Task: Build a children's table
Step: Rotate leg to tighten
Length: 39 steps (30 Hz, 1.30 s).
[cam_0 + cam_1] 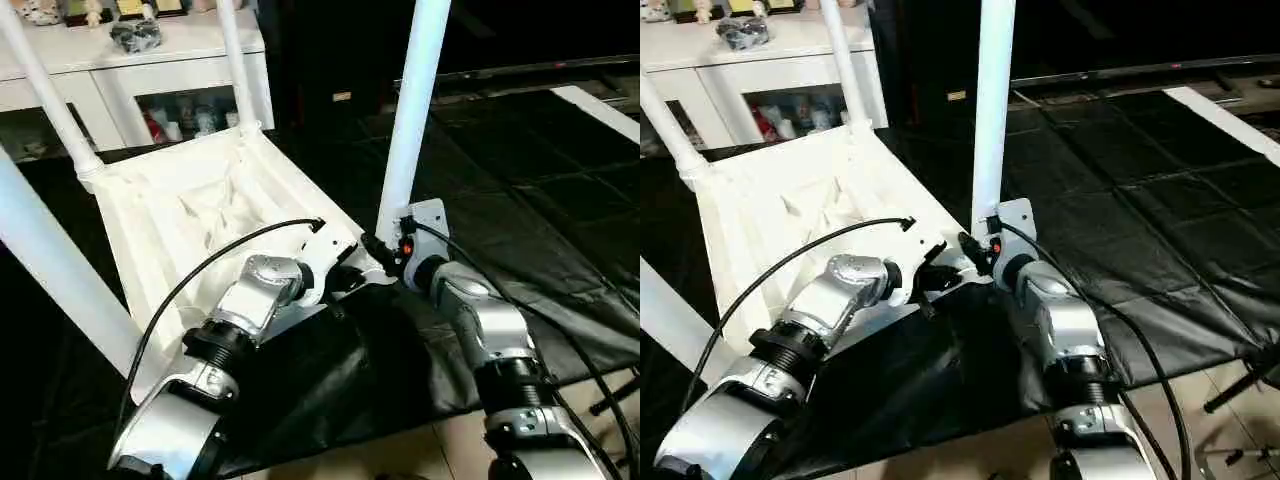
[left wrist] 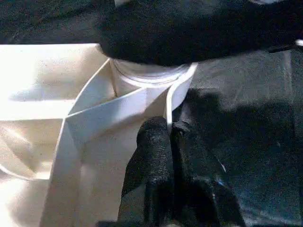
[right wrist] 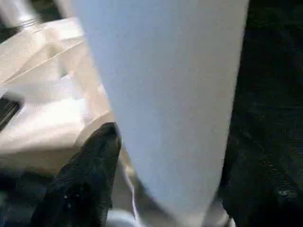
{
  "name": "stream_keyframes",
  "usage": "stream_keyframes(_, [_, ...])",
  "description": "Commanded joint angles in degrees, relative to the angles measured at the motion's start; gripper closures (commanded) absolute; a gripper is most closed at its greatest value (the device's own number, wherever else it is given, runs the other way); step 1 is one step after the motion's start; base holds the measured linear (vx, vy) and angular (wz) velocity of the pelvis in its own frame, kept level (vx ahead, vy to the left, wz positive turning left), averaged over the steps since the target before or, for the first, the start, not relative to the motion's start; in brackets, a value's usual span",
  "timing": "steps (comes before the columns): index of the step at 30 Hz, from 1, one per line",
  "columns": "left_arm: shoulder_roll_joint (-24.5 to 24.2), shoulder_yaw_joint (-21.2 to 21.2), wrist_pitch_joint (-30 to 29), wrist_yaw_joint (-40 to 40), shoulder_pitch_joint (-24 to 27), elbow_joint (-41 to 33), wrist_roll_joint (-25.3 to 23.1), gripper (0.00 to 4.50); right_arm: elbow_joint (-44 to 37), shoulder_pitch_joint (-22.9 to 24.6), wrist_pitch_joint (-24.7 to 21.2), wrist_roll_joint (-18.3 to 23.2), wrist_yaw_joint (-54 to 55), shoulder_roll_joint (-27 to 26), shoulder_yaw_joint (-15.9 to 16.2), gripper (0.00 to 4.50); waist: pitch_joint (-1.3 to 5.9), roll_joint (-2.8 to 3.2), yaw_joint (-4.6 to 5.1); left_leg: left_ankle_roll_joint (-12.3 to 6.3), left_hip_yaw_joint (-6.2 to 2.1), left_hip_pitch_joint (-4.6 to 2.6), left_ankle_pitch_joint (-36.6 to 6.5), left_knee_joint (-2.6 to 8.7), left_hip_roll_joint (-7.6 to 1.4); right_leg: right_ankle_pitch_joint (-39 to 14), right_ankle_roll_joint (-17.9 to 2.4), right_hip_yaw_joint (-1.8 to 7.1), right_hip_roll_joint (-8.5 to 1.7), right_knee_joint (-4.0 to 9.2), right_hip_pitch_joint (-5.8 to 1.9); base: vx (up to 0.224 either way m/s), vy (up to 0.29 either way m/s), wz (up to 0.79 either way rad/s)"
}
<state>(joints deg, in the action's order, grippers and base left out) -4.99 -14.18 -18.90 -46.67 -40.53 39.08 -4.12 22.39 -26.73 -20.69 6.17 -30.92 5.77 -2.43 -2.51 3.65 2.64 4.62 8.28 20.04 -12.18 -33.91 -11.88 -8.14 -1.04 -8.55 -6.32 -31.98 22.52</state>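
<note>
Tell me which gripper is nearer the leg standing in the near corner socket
Right. The right gripper straddles that leg at its base; the left gripper is shut on the tabletop's rim beside the socket.

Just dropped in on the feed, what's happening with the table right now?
The white table top lies upside down on black sheeting, ribbed underside up, with four legs standing up from its corners. The robot is working at the near right corner: its left pincer is shut on the thin edge of the top beside that corner socket, steadying it. The right pincer sits at the base of the leg there, with the leg between its black fingers; whether it grips or has let go is unclear.
</note>
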Motion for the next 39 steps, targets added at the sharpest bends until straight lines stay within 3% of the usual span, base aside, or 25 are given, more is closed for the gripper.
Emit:
stream_keyframes(1, [-0.5, -1.2, 1.5, -2.1, -0.1, -2.1, 0.2, 4.50, 0.2, 1.8, -1.5, 1.5, -5.4, -0.7, 4.5, 1.12, 3.77, -1.03, -0.87, -6.43, 0.46, 1.37, -8.6, 3.61, -0.34, -17.2, -10.3, 2.83, -2.57, 3.54, -3.94, 0.000, 0.000, 0.00])
stream_keyframes(3, [-2.0, -2.1, 2.4, -5.2, 0.6, -2.5, 0.1, 4.50, -1.4, 3.1, -0.9, 1.9, -10.2, 1.9, 5.5, 0.95, 4.01, -0.91, -1.30, -6.94, 0.44, 1.39, -6.7, 3.43, -0.37, -15.2, -10.8, 2.79, -2.39, 3.16, -3.98, 0.000, 0.000, 0.00])
stream_keyframes(5, [-4.0, -3.6, 4.4, -9.6, 1.2, -2.8, -0.1, 4.50, -2.9, 4.3, 0.4, 2.7, -16.7, 5.6, 6.7, 0.79, 3.85, -0.86, -1.79, -7.64, 0.55, 1.33, -7.4, 3.46, -0.55, -15.1, -11.1, 2.87, -2.37, 3.25, -3.80, 0.000, 0.000, 0.00])
stream_keyframes(11, [-8.3, -6.9, 11.7, -20.5, 1.7, -2.8, 0.3, 4.50, -3.8, 4.0, 2.9, 6.2, -30.4, 12.8, 6.7, 0.29, 3.80, -0.69, -3.39, -6.46, 0.73, 0.69, -9.7, 3.82, -1.01, -16.2, -11.3, 3.18, -2.29, 3.19, -3.49, 0.000, 0.000, 0.00])
stream_keyframes(12, [-9.0, -7.4, 12.5, -22.4, 1.8, -3.1, 0.5, 4.50, -4.0, 4.0, 3.2, 6.5, -33.0, 14.2, 7.2, 0.20, 3.84, -0.56, -3.86, -6.19, 0.85, 0.27, -9.6, 3.79, -1.11, -15.5, -11.7, 3.29, -2.30, 3.15, -3.16, 0.000, 0.000, 0.00])
stream_keyframes(13, [-9.0, -7.4, 12.5, -22.4, 1.8, -3.1, 0.5, 4.50, -4.0, 4.0, 3.2, 6.5, -33.0, 14.2, 7.2, 0.20, 3.84, -0.61, -3.99, -6.20, 0.86, 0.33, -9.5, 3.82, -1.13, -15.2, -11.9, 3.30, -2.26, 3.02, -3.21, 0.000, 0.000, 0.00])
stream_keyframes(14, [-10.7, -8.3, 14.0, -27.1, 2.2, -4.4, 1.3, 4.50, -4.9, 3.9, 3.4, 7.5, -40.0, 17.6, 8.6, 0.20, 3.99, -0.60, -4.70, -6.30, 0.93, 0.35, -8.6, 3.73, -1.19, -14.2, -12.0, 3.35, -2.24, 2.71, -3.32, 0.000, 0.000, 0.00])
stream_keyframes(15, [-11.1, -8.5, 14.4, -28.1, 2.2, -4.6, 1.5, 4.50, -5.0, 3.8, 3.5, 7.8, -41.6, 18.3, 8.9, 0.20, 4.09, -0.74, -5.37, -6.74, 1.13, 0.05, -7.7, 3.63, -1.37, -12.3, -12.7, 3.58, -2.25, 2.41, -3.21, 0.000, 0.000, 0.00])
stream_keyframes(18, [-12.4, -9.5, 16.8, -31.1, 2.3, -4.6, 1.3, 4.50, -5.0, 3.4, 4.4, 8.3, -46.3, 20.4, 10.0, 0.20, 4.23, -1.03, -6.23, -7.88, 1.43, 0.28, -5.0, 3.40, -1.29, -8.6, -14.2, 4.10, -2.13, 1.60, -3.09, 0.000, 0.000, 0.00])
stream_keyframes(21, [-14.1, -10.8, 19.7, -35.1, 2.9, -5.1, 1.4, 4.50, -3.1, 2.0, 7.2, 8.1, -51.9, 22.0, 11.7, 0.20, 4.15, -1.52, -6.67, -7.74, 1.64, 0.51, -5.5, 3.39, -1.22, -11.2, -13.6, 4.30, -2.27, 1.63, -3.14, 0.000, 0.000, 0.00])
stream_keyframes(25, [-14.4, -11.2, 19.9, -36.4, 3.4, -6.2, 1.8, 4.50, -0.4, 0.4, 8.5, 7.3, -53.1, 21.9, 12.9, 0.54, 3.81, -1.40, -7.37, -5.76, 1.83, 0.12, -8.0, 3.55, -1.28, -17.2, -12.3, 4.53, -2.45, 2.19, -2.67, 0.000, 0.000, 0.00])
stream_keyframes(26, [-14.5, -11.3, 20.0, -36.6, 3.6, -6.4, 1.8, 4.50, 0.1, 0.1, 8.5, 7.3, -53.3, 21.7, 13.3, 0.57, 3.77, -1.71, -7.56, -5.23, 1.98, -0.19, -8.5, 3.60, -1.29, -18.2, -12.0, 4.62, -2.37, 2.41, -2.44, 0.000, 0.000, 0.00])
stream_keyframes(29, [-14.8, -11.8, 20.6, -37.3, 4.0, -7.1, 1.9, 4.50, 1.4, -0.8, 9.5, 7.0, -54.0, 21.1, 13.8, 0.87, 3.85, -1.80, -7.62, -4.98, 1.88, 0.14, -7.9, 3.63, -1.30, -17.7, -11.8, 4.61, -2.30, 2.12, -2.60, 0.000, 0.000, 0.00])
stream_keyframes(39, [-15.3, -12.4, 21.4, -38.8, 4.4, -8.3, 1.9, 4.50, 4.2, -2.2, 11.6, 7.1, -57.0, 20.6, 15.5, 1.80, 4.00, -1.79, -7.63, -5.63, 1.86, 0.29, -6.7, 3.46, -1.22, -15.1, -12.5, 4.56, -2.21, 1.80, -2.75, 0.000, 0.000, 0.00])
